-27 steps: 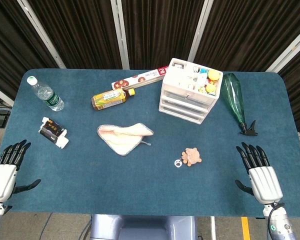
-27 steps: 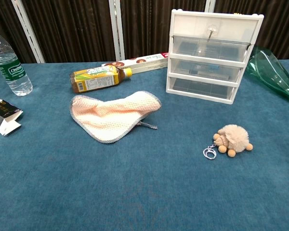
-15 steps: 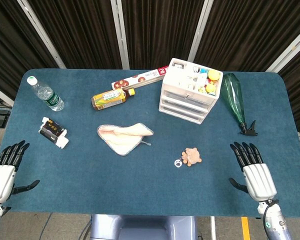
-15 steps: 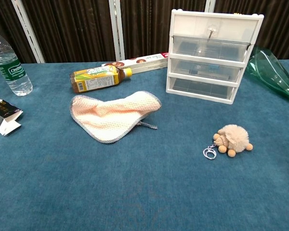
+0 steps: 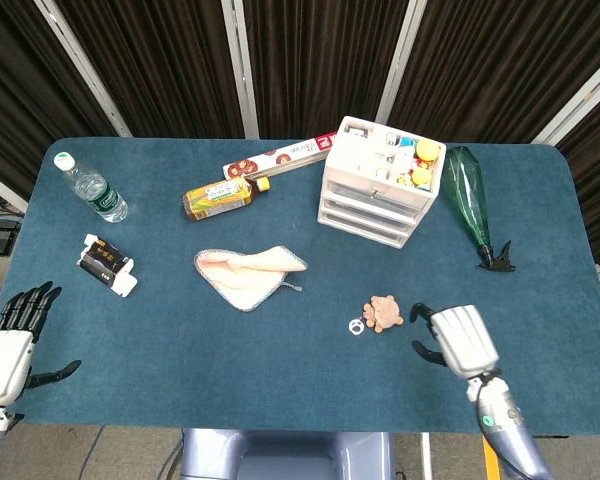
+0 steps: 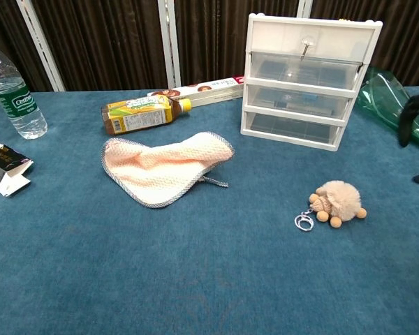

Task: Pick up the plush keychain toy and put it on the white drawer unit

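The plush keychain toy (image 5: 384,313) (image 6: 339,201), tan with a metal ring, lies on the blue table in front of the white drawer unit (image 5: 377,183) (image 6: 307,80). My right hand (image 5: 458,339) hovers just right of the toy, apart from it, holding nothing; in the chest view only its dark fingers (image 6: 413,112) show at the right edge. My left hand (image 5: 12,335) hovers over the table's near left edge, fingers spread and empty; the chest view does not show it.
A folded cloth (image 5: 248,273) lies left of the toy. Behind it are a tea bottle (image 5: 220,197) and a long box (image 5: 280,156). A green bottle (image 5: 470,198) lies right of the drawers. A water bottle (image 5: 90,188) and small carton (image 5: 107,264) sit far left.
My right hand has moved left from the table's right edge toward the toy and its fingers now enter the chest view. The left hand and the toy have stayed put.
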